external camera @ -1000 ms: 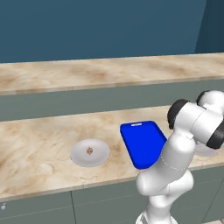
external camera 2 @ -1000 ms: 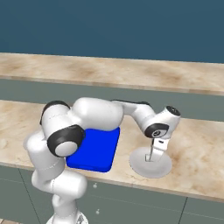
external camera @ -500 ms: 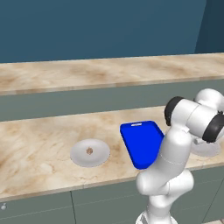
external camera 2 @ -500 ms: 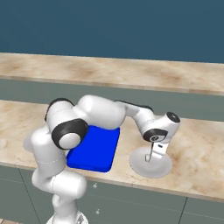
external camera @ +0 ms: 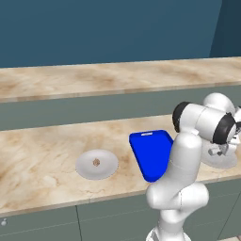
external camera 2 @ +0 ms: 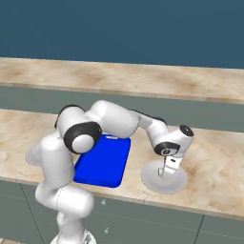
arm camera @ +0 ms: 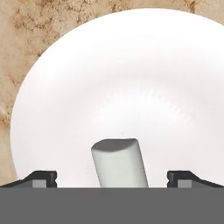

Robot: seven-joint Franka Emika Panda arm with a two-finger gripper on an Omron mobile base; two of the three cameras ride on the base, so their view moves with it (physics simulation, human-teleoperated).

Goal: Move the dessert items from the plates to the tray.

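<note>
Whitish cylinder (arm camera: 120, 162) lies on the plate under the tool (arm camera: 112, 178), between the two dark fingertips (arm camera: 40, 178) and apart from each; it is slightly tilted in the hand view, its rounded end pointing away from the tool toward the plate's middle; the tool is spread wide, with clear gaps on both sides of the piece, so it pinches nothing. In the right base view the tool (external camera 2: 165, 171) points straight down over this right plate (external camera 2: 177, 182), its tips low over the plate's middle; whether they touch the surface cannot be told; the plate (external camera: 229, 162) shows in the left base view partly behind the arm, and the cylinder itself can be made out on it there.

Blue tray (external camera 2: 102, 160) lies flat on the counter (external camera 2: 216, 157) just beside that plate, on the side of the tool toward the robot's left; its handle slot sits at the far short end (external camera: 147, 134); nothing is seen lying in it. Beyond the tray, well apart from the tool, the left plate (external camera: 85, 168) rests on the counter with the brown chunk (external camera: 96, 162) at its middle.
</note>
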